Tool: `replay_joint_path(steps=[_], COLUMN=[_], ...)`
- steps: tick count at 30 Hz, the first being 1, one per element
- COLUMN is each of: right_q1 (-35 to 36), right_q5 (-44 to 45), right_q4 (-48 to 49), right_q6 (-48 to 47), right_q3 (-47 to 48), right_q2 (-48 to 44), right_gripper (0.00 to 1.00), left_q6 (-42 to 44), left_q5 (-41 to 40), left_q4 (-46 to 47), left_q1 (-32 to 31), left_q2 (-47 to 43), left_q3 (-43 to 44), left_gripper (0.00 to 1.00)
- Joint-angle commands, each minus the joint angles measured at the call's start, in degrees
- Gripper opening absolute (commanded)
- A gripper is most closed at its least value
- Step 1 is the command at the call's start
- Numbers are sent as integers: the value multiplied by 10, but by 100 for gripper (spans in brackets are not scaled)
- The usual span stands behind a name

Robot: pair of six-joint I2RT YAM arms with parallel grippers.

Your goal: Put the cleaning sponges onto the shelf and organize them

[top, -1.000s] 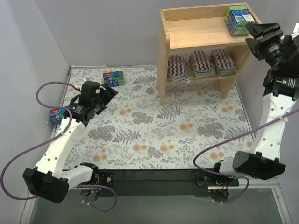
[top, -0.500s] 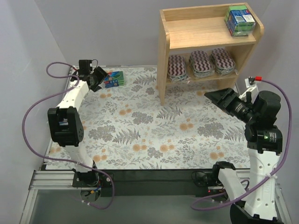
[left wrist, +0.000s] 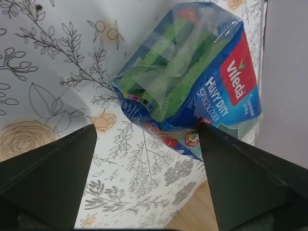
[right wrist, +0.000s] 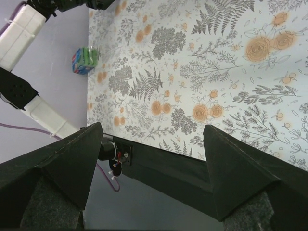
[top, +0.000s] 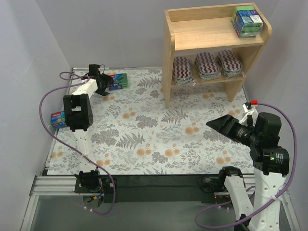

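Note:
The wooden shelf stands at the back right. One green sponge pack sits on its top tier, and three striped oval pads stand on the lower tier. A second green pack lies on the floral mat at the back left. My left gripper is right beside it. In the left wrist view this pack lies just ahead of my open left gripper, its near corner at the right fingertip. A third pack lies at the mat's left edge. My right gripper hovers open and empty over the right side.
The floral mat covers the table between grey walls. The third pack shows in the right wrist view beside the left arm. A purple cable loops by the left arm. The black base rail runs along the near edge.
My left arm has swung to the back-left corner, up to the pack there, its jaws narrowing a little. My right arm has left the top shelf and moved high over the mat.

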Motion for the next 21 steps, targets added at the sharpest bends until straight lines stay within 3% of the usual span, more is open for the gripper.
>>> replay_joint_path(steps=[1,3,6,8,11,14,21], right_q1=[1,1,1,2,2,2,1], right_q5=[13,15,19,19,18,14,1], right_q4=[-12,-13,-12,-11,-7,-1,19], right_q6=[-24,-32,-38,-41,-44,-45,-47], right_q3=[1,2,0,-5,-11,-18,-49], right_q2=[10,18,27,32,33,33,26], right_gripper=[78,78,77,76,75,75,75], left_q6=[-63,-65,-62,-52,-27,-3,63], left_q5=[1,4,16,25,30,29,104], left_q4=[0,5,9,9,12,12,17], left_q1=[0,-1,0,-1,-1,0,0], left_q2=[-4,15,39,46,40,21,-70], left_q3=[28,44,59,69,62,35,-87], left_gripper=[79,78,67,48,29,21,17])
